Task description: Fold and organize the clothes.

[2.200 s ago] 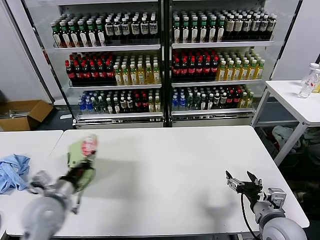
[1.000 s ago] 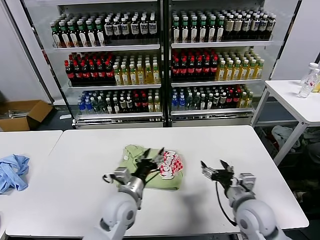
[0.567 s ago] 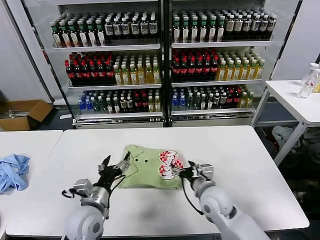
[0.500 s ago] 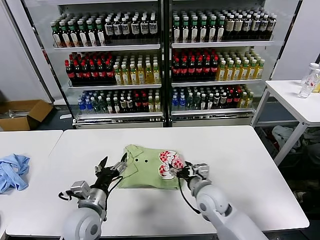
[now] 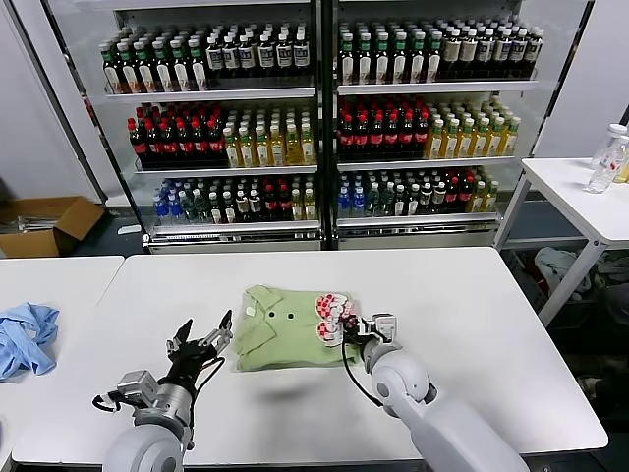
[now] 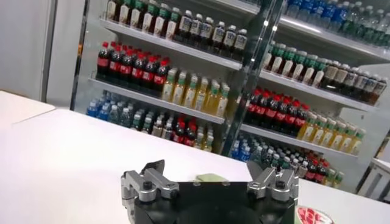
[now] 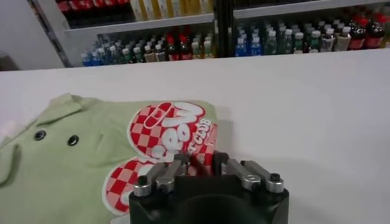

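My right gripper point(image 5: 346, 332) sits at the three o'clock edge of the light green short-sleeved cotton shirt point(image 5: 285, 340), which lies folded mid-way across the white table point(image 5: 472, 324). Its fingers point(image 7: 177, 165) are drawn narrow, pinching the cloth at the red-and-white checked print point(image 7: 159, 135). The right wrist view shows lettering there, too curled to read, and two dark buttons point(image 7: 72, 140). My left gripper point(image 5: 200, 342) hovers spread wide, off at the shirt's nine o'clock.
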